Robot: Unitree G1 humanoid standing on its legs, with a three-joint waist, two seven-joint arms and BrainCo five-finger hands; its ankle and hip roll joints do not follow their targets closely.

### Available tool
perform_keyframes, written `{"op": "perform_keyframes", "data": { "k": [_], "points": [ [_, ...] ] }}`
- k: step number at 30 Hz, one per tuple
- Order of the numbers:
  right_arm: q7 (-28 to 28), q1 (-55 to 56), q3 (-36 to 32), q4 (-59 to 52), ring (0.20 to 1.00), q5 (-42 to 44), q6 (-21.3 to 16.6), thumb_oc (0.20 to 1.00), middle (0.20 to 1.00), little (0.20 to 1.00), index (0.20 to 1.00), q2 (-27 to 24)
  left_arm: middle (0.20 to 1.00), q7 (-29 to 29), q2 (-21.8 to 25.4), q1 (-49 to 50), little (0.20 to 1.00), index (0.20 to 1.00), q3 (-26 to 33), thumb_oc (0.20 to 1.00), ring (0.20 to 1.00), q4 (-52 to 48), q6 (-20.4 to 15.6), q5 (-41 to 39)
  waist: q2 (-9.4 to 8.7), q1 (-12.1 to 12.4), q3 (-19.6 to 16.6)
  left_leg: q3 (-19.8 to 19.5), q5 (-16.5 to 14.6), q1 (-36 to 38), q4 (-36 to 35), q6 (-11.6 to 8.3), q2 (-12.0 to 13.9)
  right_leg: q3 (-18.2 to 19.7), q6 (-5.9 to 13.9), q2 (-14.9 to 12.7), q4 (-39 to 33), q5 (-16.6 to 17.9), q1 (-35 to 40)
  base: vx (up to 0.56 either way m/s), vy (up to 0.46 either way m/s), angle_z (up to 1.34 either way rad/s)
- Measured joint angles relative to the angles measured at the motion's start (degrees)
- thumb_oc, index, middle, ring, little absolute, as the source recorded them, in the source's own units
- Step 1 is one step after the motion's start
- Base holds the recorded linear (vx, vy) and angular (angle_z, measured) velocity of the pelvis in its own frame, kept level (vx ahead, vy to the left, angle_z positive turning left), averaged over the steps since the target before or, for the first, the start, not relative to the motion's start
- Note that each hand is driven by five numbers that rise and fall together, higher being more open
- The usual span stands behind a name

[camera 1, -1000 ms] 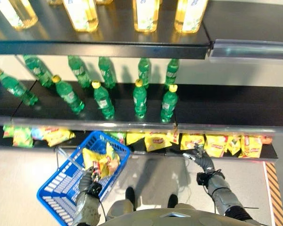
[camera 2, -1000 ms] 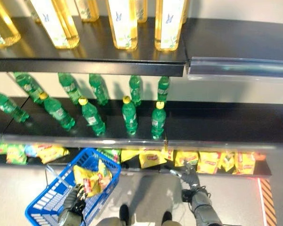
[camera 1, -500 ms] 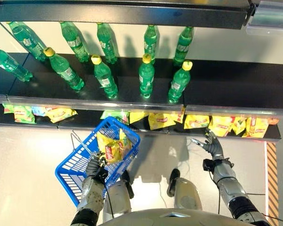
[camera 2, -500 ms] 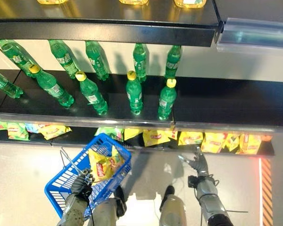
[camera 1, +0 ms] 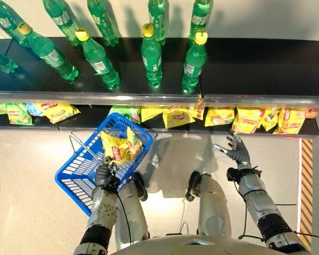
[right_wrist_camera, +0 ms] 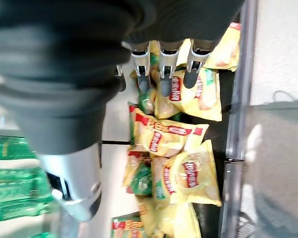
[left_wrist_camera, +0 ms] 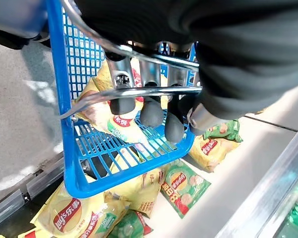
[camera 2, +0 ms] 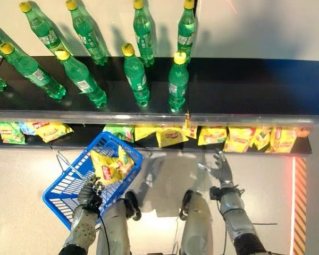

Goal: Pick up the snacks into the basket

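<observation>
Below, left hand (camera 1: 104, 174) grips basket (camera 1: 74, 178) handle.

Snacks (camera 1: 118, 149) in basket (camera 1: 80, 178), left; more snacks (camera 1: 248, 120) on shelf (camera 1: 255, 69).

Two silver-grey metal arms end in dark ribbed wrist covers and silver-fingered, dark-tipped hands, left hand (camera 1: 103, 174) and right hand (camera 1: 237, 151).

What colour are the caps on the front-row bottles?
Yellow caps, clearest in the right eye view.
</observation>
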Motion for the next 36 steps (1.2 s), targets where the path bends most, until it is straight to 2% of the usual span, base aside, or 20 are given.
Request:
{"op": "perform_keyframes", "data": {
  "k": [10, 17, 27, 32, 33, 36],
  "points": [
    [-4.0, -1.8, -2.0, -16.1, 1.000, -2.4, -3.6, 1.000, 1.000, 1.000, 1.000, -2.3, 0.200, 0.7, 0.1, 0.4, 0.200, 0.200, -1.5, 0.200, 0.200, -0.9, -0.3, -1.2, 0.38, 0.1, 0.3, -0.1, -0.1, -0.2, 0.3, -0.07, 0.3, 0.1, -0.25, 0.2, 0.4, -0.2, -0.3, 0.01, 0.004, -0.01],
    [-5.2, -6.6, -2.6, -16.9, 1.000, -4.7, -4.3, 1.000, 1.000, 1.000, 1.000, -4.7, 0.200, 0.5, 0.2, 0.5, 0.200, 0.200, -2.3, 0.200, 0.200, -1.4, -0.8, -1.7, 0.38, 0.3, 0.3, -1.1, 0.0, -1.1, 0.5, -0.06, 0.0, -0.7, -0.39, -0.3, 0.9, -0.3, -0.3, 0.02, -0.010, 0.06],
    [-4.8, -15.5, 0.4, -8.1, 1.000, -5.5, -2.1, 1.000, 1.000, 1.000, 1.000, -6.9, 0.200, 0.0, 0.9, 1.3, 0.200, 0.200, -3.3, 0.200, 0.200, -2.2, -0.7, -2.7, 0.40, 3.1, 0.3, -1.4, 0.1, -1.1, 0.4, 0.10, -0.4, -1.1, -0.32, -0.8, 1.0, -0.4, 0.0, 0.01, -0.011, 0.03],
    [-4.3, -24.0, 4.3, -0.2, 1.000, -3.1, 0.2, 1.000, 1.000, 1.000, 1.000, -6.9, 0.200, -0.2, 1.9, 2.6, 0.200, 0.200, -5.0, 0.200, 0.200, -3.7, -0.2, -3.4, 0.41, 3.4, 0.3, -1.4, 0.2, -1.1, 0.4, 0.28, -0.5, -1.5, -0.26, -1.2, 1.0, -0.4, 0.3, 0.00, -0.009, 0.05],
    [-4.3, -25.4, 5.0, 0.9, 1.000, -2.7, 0.6, 1.000, 1.000, 1.000, 1.000, -7.0, 0.200, -0.2, 2.1, 2.6, 0.200, 0.200, -5.0, 0.200, 0.200, -3.8, 0.0, -3.4, 0.42, 4.2, 0.3, -1.4, 0.2, -1.1, 0.4, 0.29, -0.5, -1.5, -0.25, -1.2, 1.0, -0.4, 0.4, 0.00, 0.000, 0.00],
    [-4.3, -29.3, 6.3, 4.5, 1.000, -0.9, 1.2, 1.000, 1.000, 1.000, 1.000, -7.1, 0.200, -0.2, 2.8, 2.8, 0.200, 0.200, -6.1, 0.200, 0.200, -4.4, 0.2, -3.6, 0.42, 4.7, 0.3, -1.4, 0.2, -1.1, 0.5, 0.29, -0.5, -1.6, -0.25, -1.2, 1.0, -0.4, 0.4, 0.00, 0.000, 0.00]
  ]
}}
